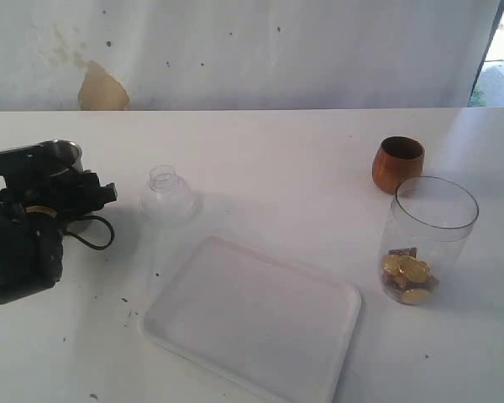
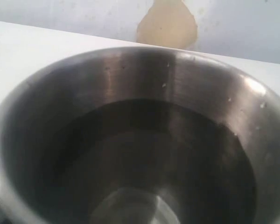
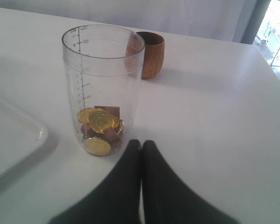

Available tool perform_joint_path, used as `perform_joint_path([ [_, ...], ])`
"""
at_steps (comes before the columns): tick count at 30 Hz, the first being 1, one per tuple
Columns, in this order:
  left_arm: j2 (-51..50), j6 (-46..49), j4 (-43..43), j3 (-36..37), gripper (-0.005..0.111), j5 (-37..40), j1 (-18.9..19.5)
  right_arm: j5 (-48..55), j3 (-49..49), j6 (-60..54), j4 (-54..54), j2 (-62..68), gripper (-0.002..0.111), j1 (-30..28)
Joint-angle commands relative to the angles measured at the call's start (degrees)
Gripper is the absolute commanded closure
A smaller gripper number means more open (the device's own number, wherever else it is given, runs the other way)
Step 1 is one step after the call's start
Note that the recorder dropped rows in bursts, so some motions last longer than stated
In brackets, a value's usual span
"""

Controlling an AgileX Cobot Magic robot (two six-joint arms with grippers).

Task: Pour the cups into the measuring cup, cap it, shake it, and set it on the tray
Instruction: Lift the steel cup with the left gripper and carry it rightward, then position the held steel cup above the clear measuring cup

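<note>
Two of the three cups are in view: the wooden cup [image 1: 398,164] and the steel tumbler [image 1: 65,154]; the frosted cup is not seen. The measuring cup [image 1: 427,239] already holds gold coins [image 3: 99,122] and brown pieces, so pouring is judged partly done. Whether the wooden cup is emptied cannot be told. The left wrist view looks straight into the tumbler, where no loose pieces can be made out. The dome lid [image 1: 168,195] lies on the counter [image 1: 277,159], apart from the measuring cup, and the tray [image 1: 252,323] bears nothing. Capping, shaking and placing are therefore left.

The measuring cup stands upright to the right of the tray, just in front of the wooden cup. Its long axis is vertical, its mouth opens upward, and its printed scale faces the right wrist camera. The tray's long axis runs diagonally in the exterior view.

The right pincer [image 3: 141,148] is pressed together and holds nothing, well away from the measuring cup. The left pincer [image 1: 57,178] is at the tumbler; whether it is clamped there cannot be told.
</note>
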State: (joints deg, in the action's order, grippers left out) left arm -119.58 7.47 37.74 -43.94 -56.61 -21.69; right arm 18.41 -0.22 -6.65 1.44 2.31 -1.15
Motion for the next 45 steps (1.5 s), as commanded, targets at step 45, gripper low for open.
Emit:
perform_joint_path([
  [45, 10.92, 2.37, -28.03, -30.13, 0.107, 35.58, -25.87, -0.65, 0.22, -0.22, 0.28, 0.21, 0.108, 0.09],
])
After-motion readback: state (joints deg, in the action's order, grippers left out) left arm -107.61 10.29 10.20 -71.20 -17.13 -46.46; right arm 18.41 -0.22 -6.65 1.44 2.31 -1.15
